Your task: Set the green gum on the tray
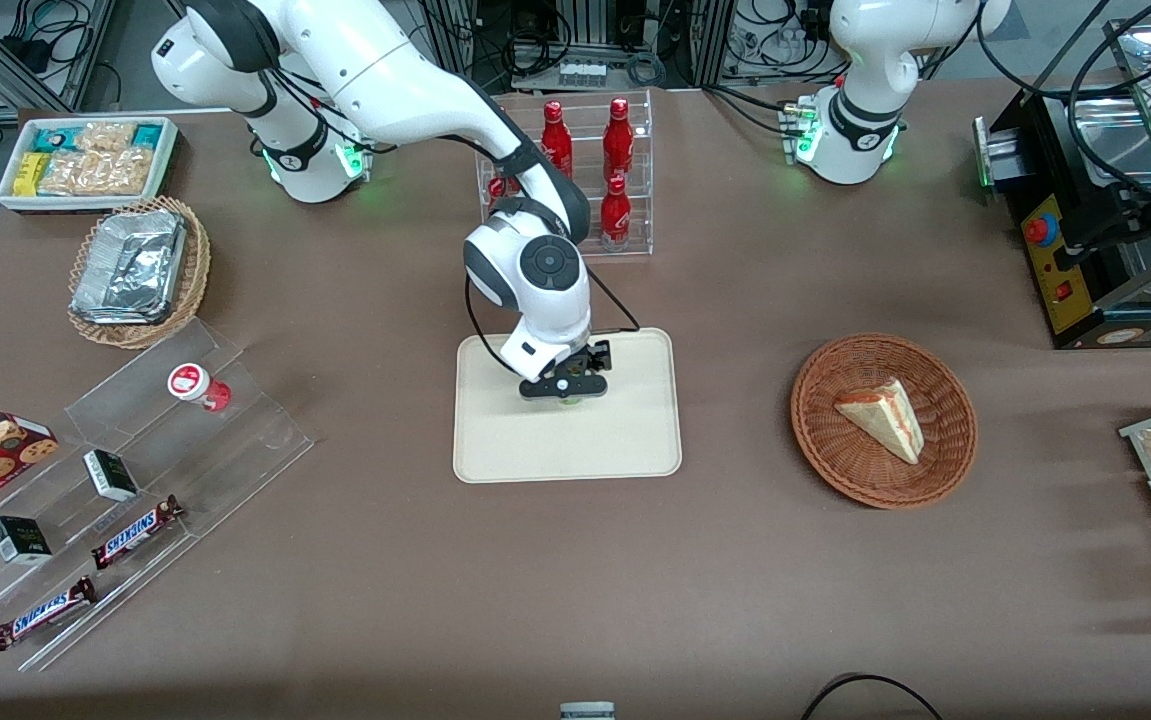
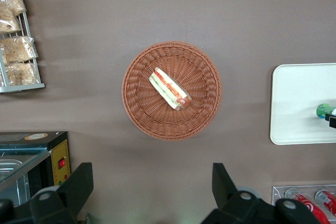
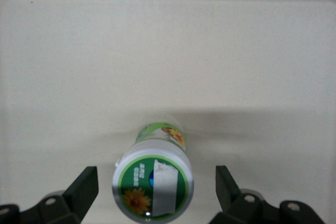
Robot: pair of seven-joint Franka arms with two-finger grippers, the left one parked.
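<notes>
Between my pincer's point(image 3: 152, 192) 2 spread, released fingers point(image 3: 84, 187), I see the green gum point(image 3: 153, 182) standing upright on the tray point(image 3: 168, 40), touching neither.

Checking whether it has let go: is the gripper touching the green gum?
Apart. In the right wrist view the gripper is open, and tray shows between each finger and the green gum.

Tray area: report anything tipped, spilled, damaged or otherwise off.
Nothing stands out. The green gum stands upright on the tray, lid intact, nothing spilled. The gripper hangs just above it, fingers open and clear of the canister on either side.
</notes>
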